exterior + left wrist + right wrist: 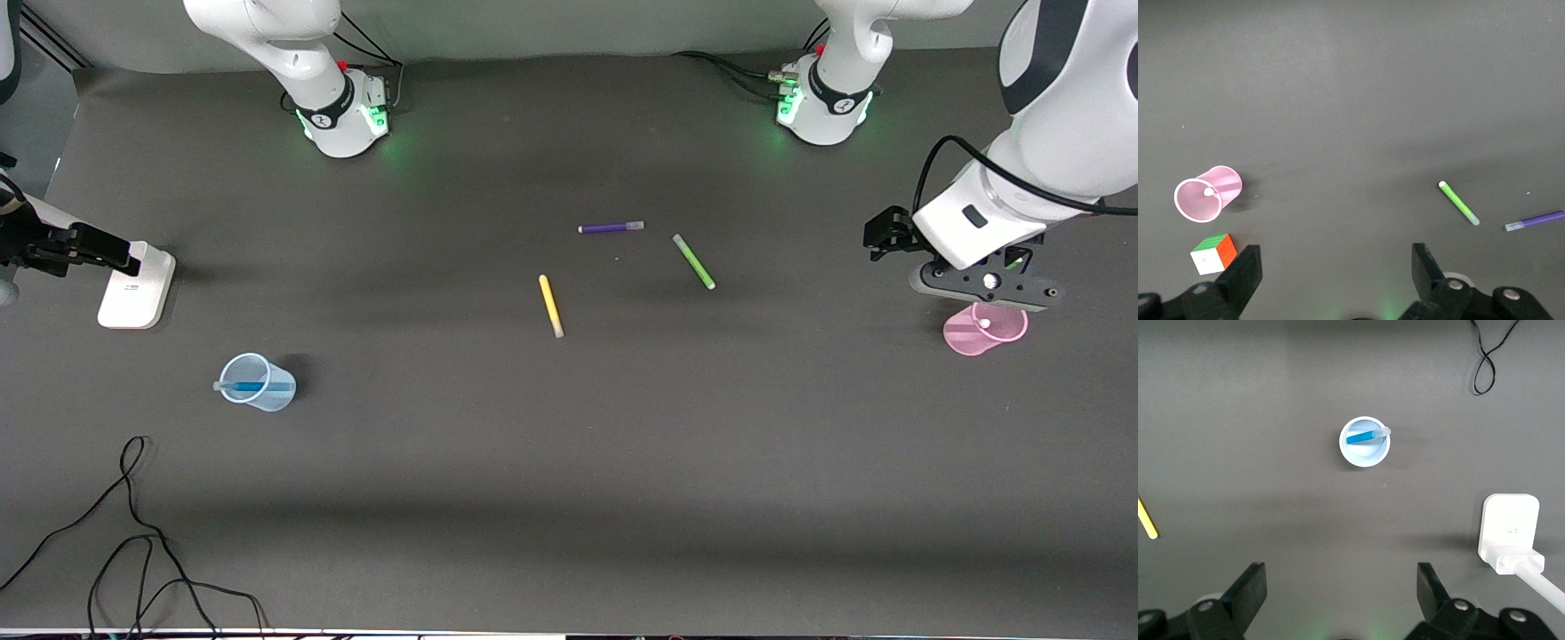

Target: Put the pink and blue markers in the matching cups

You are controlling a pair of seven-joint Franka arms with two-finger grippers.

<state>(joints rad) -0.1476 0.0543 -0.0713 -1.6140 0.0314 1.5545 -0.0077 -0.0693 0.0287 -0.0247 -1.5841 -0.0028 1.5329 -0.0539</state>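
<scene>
Inside pale blue cup (258, 382), blue marker (255, 387).

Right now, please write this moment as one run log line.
blue marker: in blue cup | pink marker: in pink cup | left gripper: open, high up, off to the side of pink cup | right gripper: open, table end

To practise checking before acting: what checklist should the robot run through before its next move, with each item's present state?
1. Blue marker inside blue cup: ok.
2. Pink marker in pink cup: only a white tip shows; cannot tell.
3. Left gripper open, empty, off to the side of pink cup: ok.
4. Right gripper open, empty, at its own end of the table: ok.
5. Purple pen, green pen, yellow pen outside cups: ok.
</scene>
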